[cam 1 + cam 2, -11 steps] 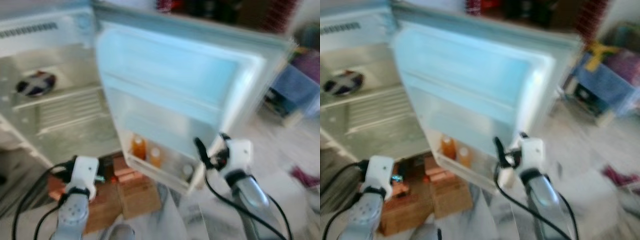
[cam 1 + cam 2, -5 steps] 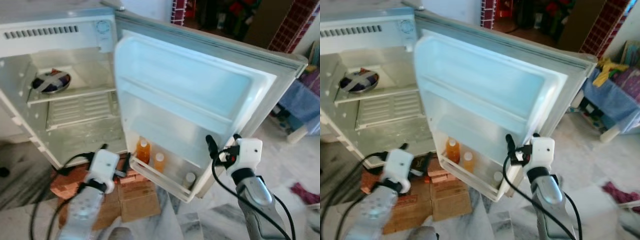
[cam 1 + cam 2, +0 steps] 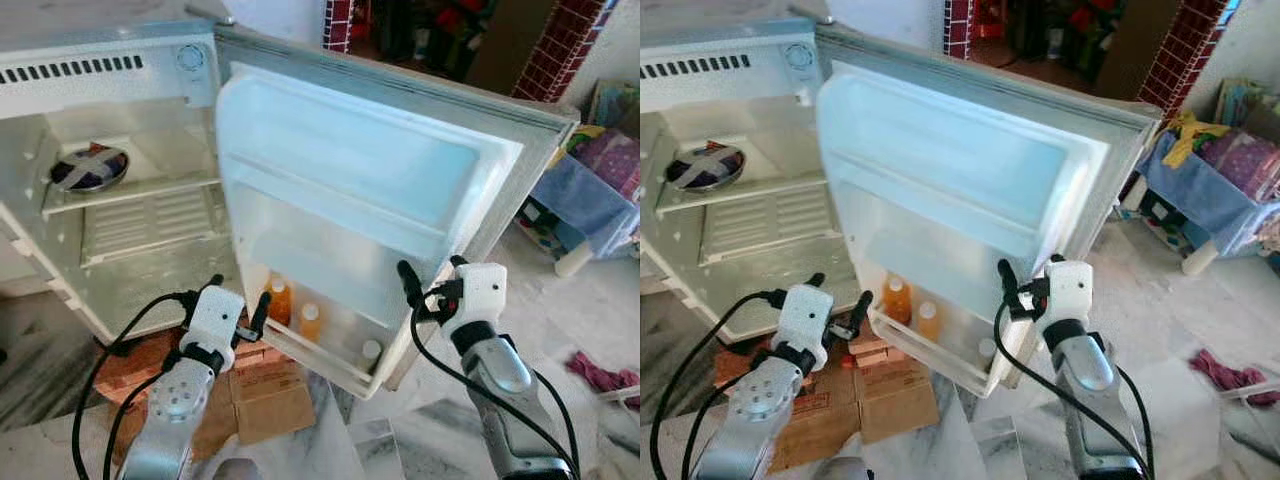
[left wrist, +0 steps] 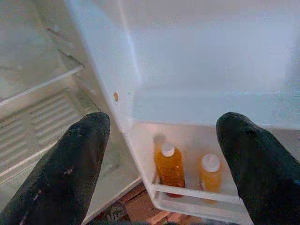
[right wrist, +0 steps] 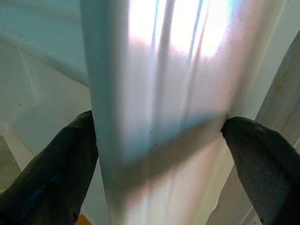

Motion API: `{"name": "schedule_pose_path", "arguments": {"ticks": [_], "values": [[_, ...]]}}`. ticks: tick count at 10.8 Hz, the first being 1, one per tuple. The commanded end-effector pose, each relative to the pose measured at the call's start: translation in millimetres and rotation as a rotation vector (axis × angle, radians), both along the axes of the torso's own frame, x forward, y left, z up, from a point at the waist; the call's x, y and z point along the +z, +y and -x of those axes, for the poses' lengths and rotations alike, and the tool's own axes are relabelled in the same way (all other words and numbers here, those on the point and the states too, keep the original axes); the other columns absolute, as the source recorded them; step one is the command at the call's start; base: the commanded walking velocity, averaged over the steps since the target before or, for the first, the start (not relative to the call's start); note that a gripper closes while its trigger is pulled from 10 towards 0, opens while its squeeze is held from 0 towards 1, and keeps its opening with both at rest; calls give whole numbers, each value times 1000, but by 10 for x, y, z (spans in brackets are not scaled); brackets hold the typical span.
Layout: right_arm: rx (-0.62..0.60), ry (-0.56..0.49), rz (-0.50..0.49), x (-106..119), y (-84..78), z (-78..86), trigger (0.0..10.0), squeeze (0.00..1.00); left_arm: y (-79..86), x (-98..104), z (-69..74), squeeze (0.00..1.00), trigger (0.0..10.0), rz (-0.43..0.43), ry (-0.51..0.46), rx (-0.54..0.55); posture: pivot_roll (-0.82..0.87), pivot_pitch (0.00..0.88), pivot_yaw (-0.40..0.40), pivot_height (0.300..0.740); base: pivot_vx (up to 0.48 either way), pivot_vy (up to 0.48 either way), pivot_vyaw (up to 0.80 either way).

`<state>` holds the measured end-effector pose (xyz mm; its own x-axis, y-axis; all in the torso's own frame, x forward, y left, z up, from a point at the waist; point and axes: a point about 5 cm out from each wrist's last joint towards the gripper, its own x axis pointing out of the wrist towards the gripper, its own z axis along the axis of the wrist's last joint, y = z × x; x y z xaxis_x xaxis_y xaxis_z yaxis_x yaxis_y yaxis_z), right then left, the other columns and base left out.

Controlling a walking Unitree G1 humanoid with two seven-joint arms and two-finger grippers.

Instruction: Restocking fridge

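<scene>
Your head views show the fridge point(image 3: 110, 200) standing wide open, a dish point(image 3: 88, 168) on its upper shelf. Your right gripper point(image 3: 428, 282) straddles the free edge of the door point(image 3: 360, 190), fingers point(image 5: 56, 173) apart on either side (grip contact unclear). Your left gripper point(image 3: 237, 300), released and spread, hovers near the two orange bottles point(image 4: 170, 164) in the bottom door rack, which the left wrist view shows best.

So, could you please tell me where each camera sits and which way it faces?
Left and right eye views: on the head, looking down at the open fridge door; both arms show.
Left wrist view: along the left gripper, open, toward two orange bottles, which the eye views share.
Right wrist view: along the right gripper, straddling the door's edge.
</scene>
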<state>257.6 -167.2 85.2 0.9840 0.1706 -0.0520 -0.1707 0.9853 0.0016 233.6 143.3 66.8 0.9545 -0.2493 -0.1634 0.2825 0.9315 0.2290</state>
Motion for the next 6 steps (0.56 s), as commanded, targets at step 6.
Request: {"name": "schedule_pose_path", "arguments": {"ticks": [6], "values": [[-74,-24,-75,62,5,-112,10000,0,-21,-4,-58,0,10000,-60,-4,-65,76,0,9,740,-224,0,0]]}}
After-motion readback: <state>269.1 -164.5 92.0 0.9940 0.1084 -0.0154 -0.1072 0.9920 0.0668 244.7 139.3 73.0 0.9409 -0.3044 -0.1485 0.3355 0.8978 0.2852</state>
